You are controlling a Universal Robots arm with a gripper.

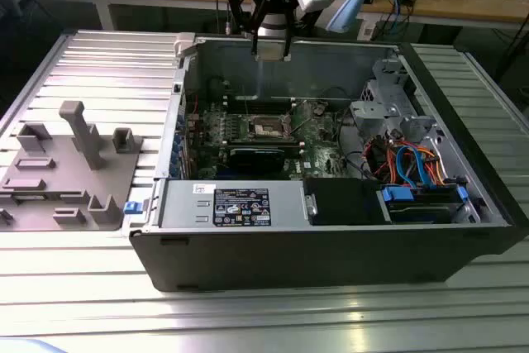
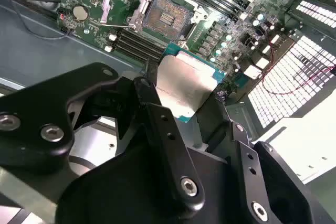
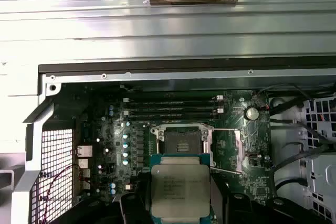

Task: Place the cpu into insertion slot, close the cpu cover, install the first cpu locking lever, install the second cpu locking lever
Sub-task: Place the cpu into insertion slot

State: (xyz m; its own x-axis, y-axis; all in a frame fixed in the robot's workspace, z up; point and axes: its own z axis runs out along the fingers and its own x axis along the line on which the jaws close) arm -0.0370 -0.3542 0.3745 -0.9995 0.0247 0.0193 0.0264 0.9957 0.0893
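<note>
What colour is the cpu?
The cpu has a silvery-grey top and a green rim, clearest in the first wrist view.

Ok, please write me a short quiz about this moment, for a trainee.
1. Fill in: the cover stands ___ (open/shut).
2. True or false: the cpu already sits in the slot.
3. The gripper holds: A) the cpu B) the cover C) nothing.
Key: 1 open; 2 false; 3 A.
</note>
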